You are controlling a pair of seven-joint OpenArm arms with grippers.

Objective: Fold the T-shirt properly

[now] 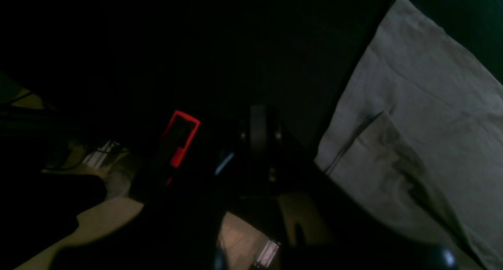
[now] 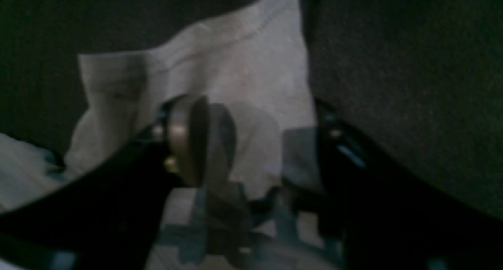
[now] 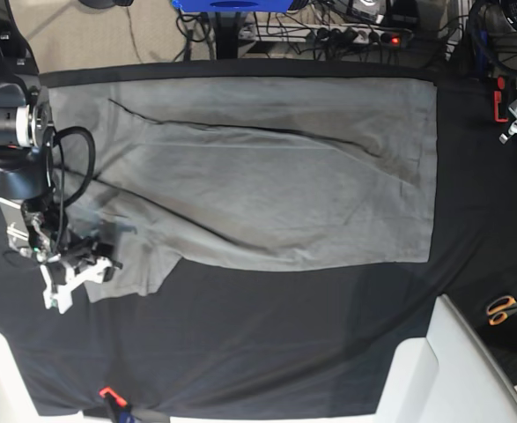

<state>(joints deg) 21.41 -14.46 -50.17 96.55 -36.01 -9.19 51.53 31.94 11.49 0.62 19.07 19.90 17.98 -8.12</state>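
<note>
The grey T-shirt (image 3: 267,176) lies spread across the black-covered worktop (image 3: 267,344), partly folded, one sleeve (image 3: 139,264) projecting at its lower left in the base view. The right hand (image 2: 255,152) sits over that sleeve, fingers (image 2: 188,140) apart with cloth between them, not gripping. The left hand (image 1: 255,132) is shut on nothing, off beside the shirt's edge. Orange-handled scissors (image 3: 505,308) lie well apart.

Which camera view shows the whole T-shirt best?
The base view: the grey T-shirt lies there spread on the black cloth, nearly all visible. The left wrist view shows only one folded part of it; the right wrist view shows a blurred sleeve between the right tool's fingers.
</note>
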